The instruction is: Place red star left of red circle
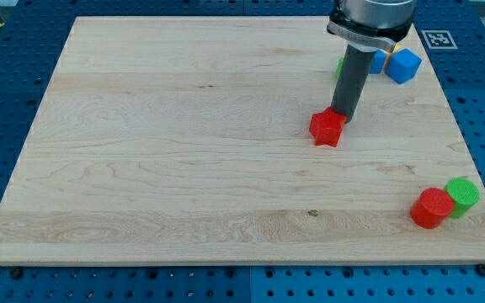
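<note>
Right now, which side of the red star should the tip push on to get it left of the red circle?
Push its upper-left face; the red star sits up and left of the red circle. My tip is at its upper right.

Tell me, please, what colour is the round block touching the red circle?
Green: the green round block, clearest in the camera view, touches the red circle.
</note>
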